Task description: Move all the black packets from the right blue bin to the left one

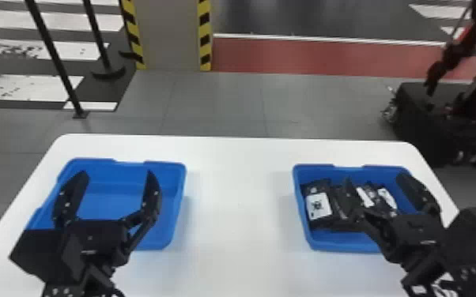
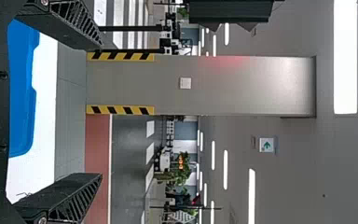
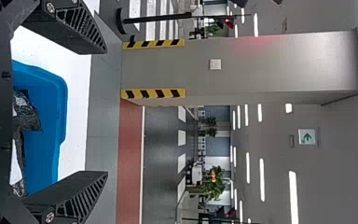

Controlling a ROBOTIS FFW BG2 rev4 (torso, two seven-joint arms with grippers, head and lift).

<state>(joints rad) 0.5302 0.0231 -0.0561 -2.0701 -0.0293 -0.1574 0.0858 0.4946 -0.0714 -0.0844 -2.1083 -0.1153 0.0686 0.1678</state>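
Your left claw and right claw gape wide, empty. Lower the right one onto the black packets inside the right blue bin, grip one squarely, and lift clear before crossing to the left bin.

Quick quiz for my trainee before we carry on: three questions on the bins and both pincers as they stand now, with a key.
1. Which holds the black packets: the left bin or the right bin?
2. True or false: the left pincer and right pincer are both open.
3. Fill the gap: both bins stand on a ____ table.

Key: 1. right bin; 2. true; 3. white
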